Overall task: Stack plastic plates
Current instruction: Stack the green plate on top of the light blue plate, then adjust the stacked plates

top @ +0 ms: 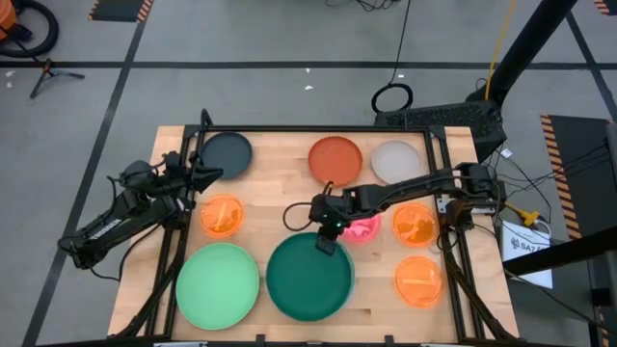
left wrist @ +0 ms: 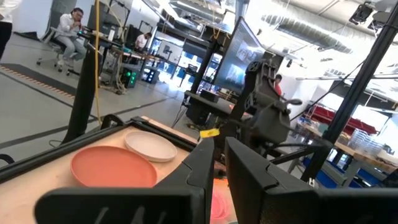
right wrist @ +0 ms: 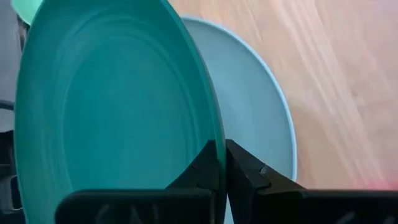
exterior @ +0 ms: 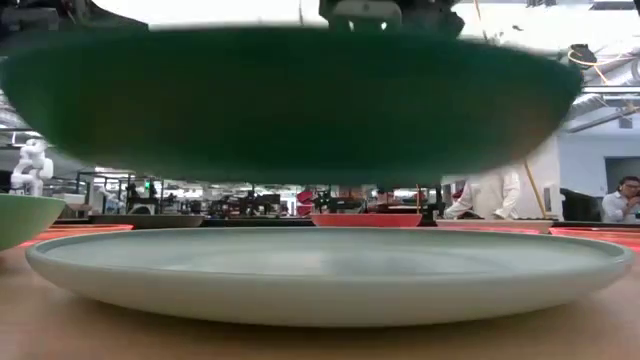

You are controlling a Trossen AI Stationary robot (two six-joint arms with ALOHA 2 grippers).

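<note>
My right gripper (top: 328, 239) is shut on a dark teal plate (top: 308, 278), which hangs over a pale blue plate (exterior: 330, 272) lying flat on the table near its front edge. In the high view the teal plate hides the blue one. A light green plate (top: 218, 284) lies to their left. My left gripper (top: 206, 175) waits at the table's left side beside a dark grey plate (top: 227, 154). Its fingers stand a narrow gap apart with nothing between them. My right gripper pinches the teal plate's rim at its far edge (right wrist: 217, 149), with one finger on the upper face and one on the underside. The fingers slant down from the far right. The plate is lifted clear and hangs roughly level above the pale blue plate (right wrist: 264, 112).
A red-orange plate (top: 335, 159) and a whitish plate (top: 396, 161) lie at the far edge. Small orange plates lie at the left (top: 222, 215) and right (top: 415, 225), (top: 418, 280), and a pink one (top: 363, 229) lies beside my right gripper. A dark frame (top: 318, 131) borders the table.
</note>
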